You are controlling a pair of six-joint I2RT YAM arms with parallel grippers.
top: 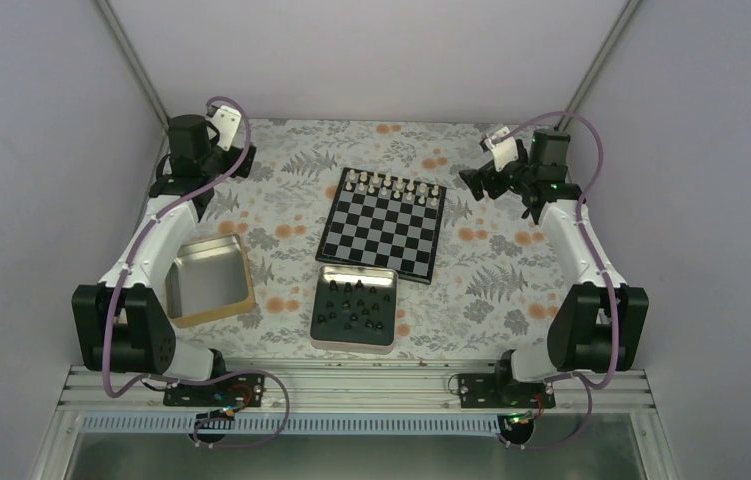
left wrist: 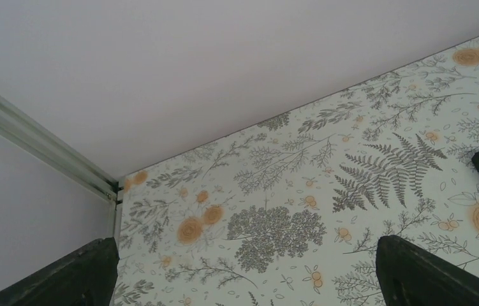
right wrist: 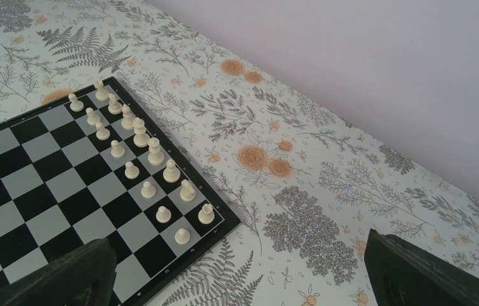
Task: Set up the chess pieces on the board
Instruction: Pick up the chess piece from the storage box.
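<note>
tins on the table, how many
2. A gold-rimmed tin lies at the left; a silver tin holding black pieces sits right by the board's near edge.

open near rows on the board (top: 379,238), pale pieces (top: 392,186) along its far edge, silver tin (top: 355,271) just beside

Floral tablecloth (top: 281,200), gold-rimmed tin (top: 206,282), silver tin (top: 355,270), white pieces (top: 391,185)
</note>
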